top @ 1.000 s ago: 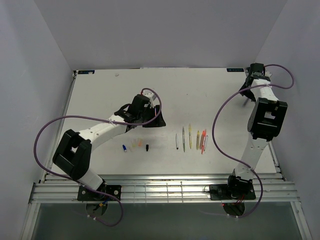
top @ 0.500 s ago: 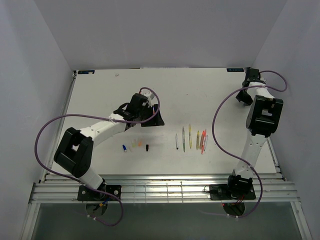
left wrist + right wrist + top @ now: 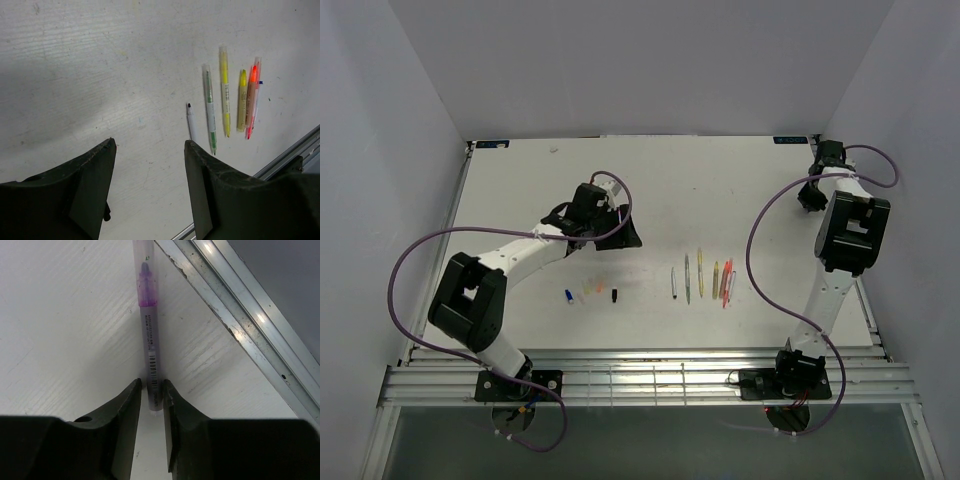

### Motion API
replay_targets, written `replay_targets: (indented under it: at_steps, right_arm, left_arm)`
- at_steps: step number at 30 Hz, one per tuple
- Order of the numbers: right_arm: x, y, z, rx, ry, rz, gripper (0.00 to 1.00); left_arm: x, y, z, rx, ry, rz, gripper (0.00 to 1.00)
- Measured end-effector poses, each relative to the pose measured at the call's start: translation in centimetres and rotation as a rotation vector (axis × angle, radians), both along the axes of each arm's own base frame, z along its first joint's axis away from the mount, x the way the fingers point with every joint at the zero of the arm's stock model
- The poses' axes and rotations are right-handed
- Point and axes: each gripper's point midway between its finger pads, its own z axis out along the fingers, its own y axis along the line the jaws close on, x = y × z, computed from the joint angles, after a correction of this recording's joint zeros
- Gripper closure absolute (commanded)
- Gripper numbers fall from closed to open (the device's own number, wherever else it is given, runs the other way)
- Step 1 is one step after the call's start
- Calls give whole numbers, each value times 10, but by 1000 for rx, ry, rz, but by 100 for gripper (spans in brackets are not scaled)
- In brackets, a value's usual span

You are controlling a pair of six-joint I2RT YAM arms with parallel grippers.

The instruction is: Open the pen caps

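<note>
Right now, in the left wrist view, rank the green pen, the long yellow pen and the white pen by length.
1. green pen and long yellow pen: look alike, no ranking.
2. white pen: shortest, though its lower end may be hidden.

Field notes, self: left arm (image 3: 510,258) and right arm (image 3: 832,290), white links, blocky black joint housings. A purple cable (image 3: 405,270) loops off each. Black bases (image 3: 515,385). My jaws: matte black, scuffed, flat-faced.

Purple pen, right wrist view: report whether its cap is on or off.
On, apparently: the purple pen has a clear cap over its coloured tip.
</note>
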Motion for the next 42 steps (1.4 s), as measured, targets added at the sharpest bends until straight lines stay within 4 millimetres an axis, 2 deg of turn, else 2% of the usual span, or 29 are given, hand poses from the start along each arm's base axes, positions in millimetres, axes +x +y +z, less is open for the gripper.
replay_targets:
  at_steps: [6,12,15,17,19,21,24,26,27,29,31,34,37,42]
  right_arm:
    - [0,0,0,15,-8,4,92]
    - [0,4,1,31,-4,23,92]
    - [1,16,3,40,5,50,92]
    - [-2,34,8,52,21,82,92]
    - [-5,66,21,66,20,144,92]
    - [-10,107,44,84,-5,231,92]
    - [-25,180,89,136,-75,396,92]
    - [-48,234,114,210,-119,530,92]
    - [-61,254,121,244,-129,587,92]
    - [-101,297,131,347,-124,722,92]
    - [-133,323,132,428,-103,820,92]
    - [-184,353,126,550,-48,955,92]
    - [-229,371,128,651,-12,1052,92]
    - [-276,395,152,746,-75,1189,92]
  left_arm:
    - [3,1,-2,-3,12,2,33]
    - [0,3,-1,3,42,7,33]
    - [4,4,6,-14,50,24,33]
    - [5,5,8,-31,70,44,33]
    - [5,8,10,-47,94,71,33]
    - [5,11,15,-68,115,97,33]
    - [2,14,25,-100,136,129,32]
    - [0,16,36,-129,143,143,30]
    - [-2,15,43,-149,144,147,30]
    - [-6,13,56,-192,148,146,28]
    - [-10,10,68,-236,158,141,28]
    - [-15,3,82,-304,175,132,27]
    - [-21,0,90,-354,195,129,27]
    - [-27,-6,100,-416,232,117,27]
